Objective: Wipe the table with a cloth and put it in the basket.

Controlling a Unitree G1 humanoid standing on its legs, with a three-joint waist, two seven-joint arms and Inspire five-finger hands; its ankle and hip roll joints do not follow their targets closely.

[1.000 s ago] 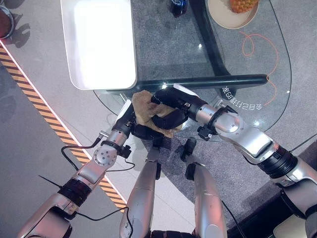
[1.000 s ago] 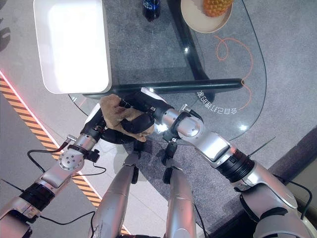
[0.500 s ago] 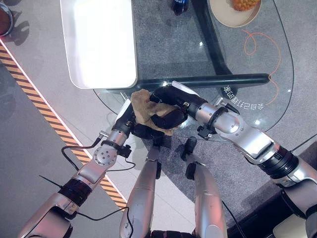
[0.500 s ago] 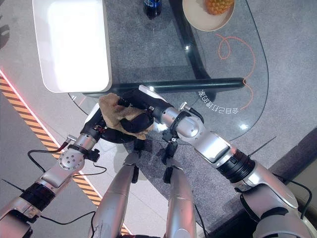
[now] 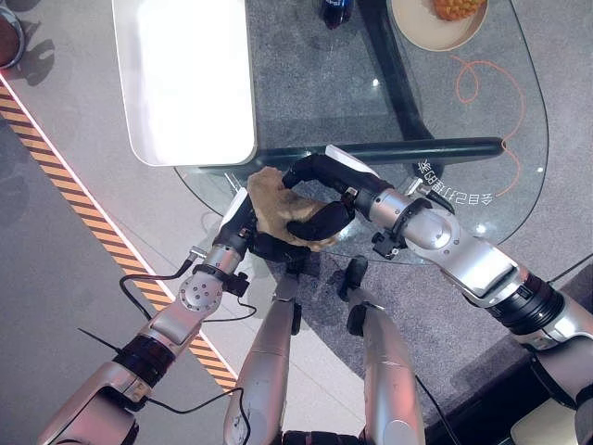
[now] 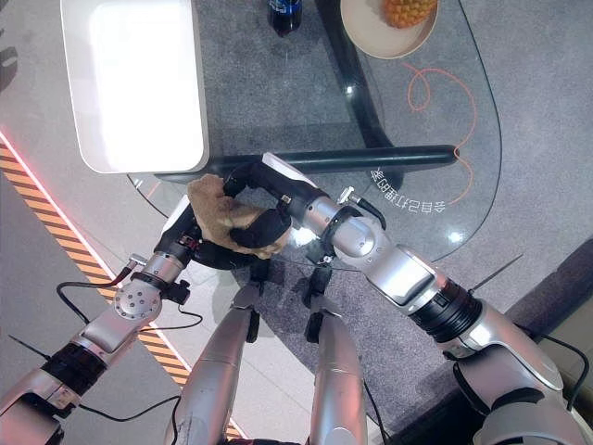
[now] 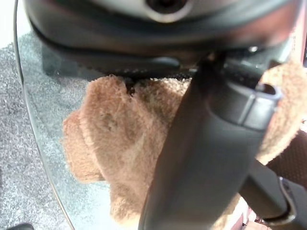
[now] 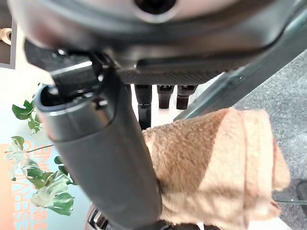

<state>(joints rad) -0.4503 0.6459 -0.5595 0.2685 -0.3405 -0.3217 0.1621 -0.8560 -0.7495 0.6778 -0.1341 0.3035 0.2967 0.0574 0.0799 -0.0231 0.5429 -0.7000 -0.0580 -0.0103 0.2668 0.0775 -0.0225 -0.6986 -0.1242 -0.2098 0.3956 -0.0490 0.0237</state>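
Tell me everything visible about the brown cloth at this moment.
The cloth is tan-brown and fuzzy, like terry or fleece, bunched into a crumpled wad rather than spread flat. It is held in the air above the near edge of the glass table, just in front of the white tray. Both hands are on it: the left hand holds it from below and the near side, and the right hand curls over it from the far side, thumb pressed against its front. One folded corner sticks out free toward the tray.

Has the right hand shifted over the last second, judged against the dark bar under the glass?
Yes, slightly. The right hand has opened up toward the dark bar, its fingers arching over the brown cloth, thumb underneath.
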